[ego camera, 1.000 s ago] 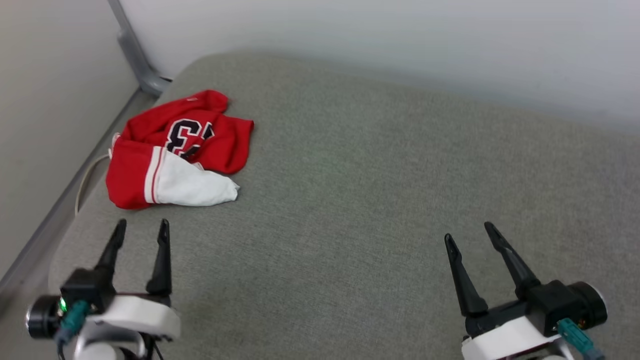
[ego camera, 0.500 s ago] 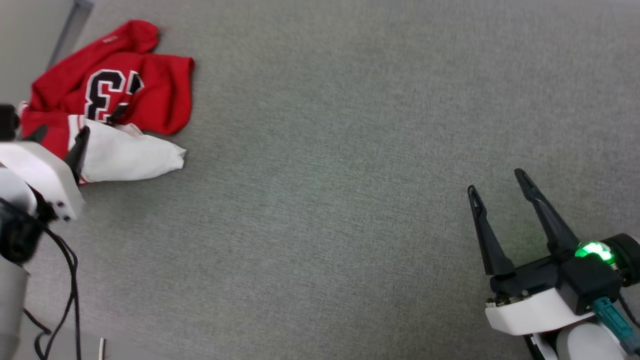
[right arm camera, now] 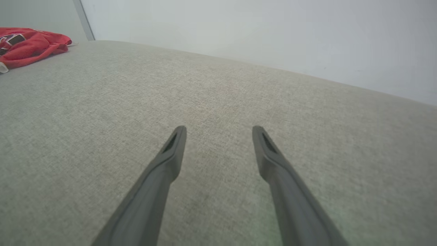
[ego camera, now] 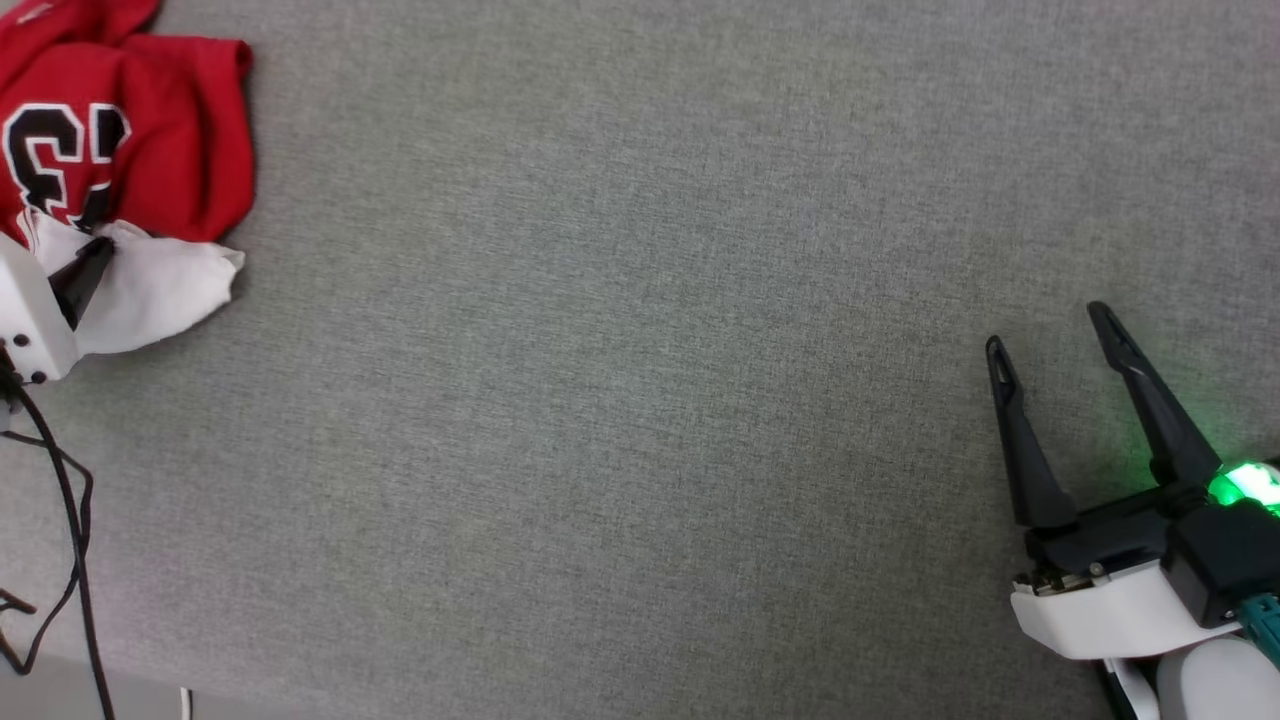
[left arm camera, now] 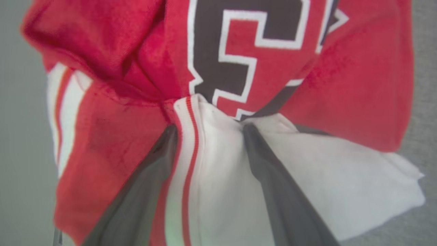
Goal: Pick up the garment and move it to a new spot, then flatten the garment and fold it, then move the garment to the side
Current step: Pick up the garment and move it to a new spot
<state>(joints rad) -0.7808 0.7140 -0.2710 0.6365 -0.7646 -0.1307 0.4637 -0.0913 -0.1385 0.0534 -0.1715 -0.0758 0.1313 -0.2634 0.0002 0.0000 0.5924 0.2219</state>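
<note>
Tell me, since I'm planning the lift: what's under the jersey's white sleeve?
The white sleeve lies over the red jersey, hiding the lower edge of the black number. Grey upholstery shows around it; anything beneath the folds is covered.

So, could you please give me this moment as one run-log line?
garment: crumpled on grey surface, not gripped | left gripper: open, fingers straddling white sleeve | right gripper: open, over bare surface

The right gripper (ego camera: 1047,328) has two long, dark, tapering fingers on a black block, a white shell beneath, a glowing green light (ego camera: 1245,487) and a teal plug (ego camera: 1262,612). The left gripper (left arm camera: 210,127) has a white housing (ego camera: 25,315) with dark screws and black cables (ego camera: 78,590)
</note>
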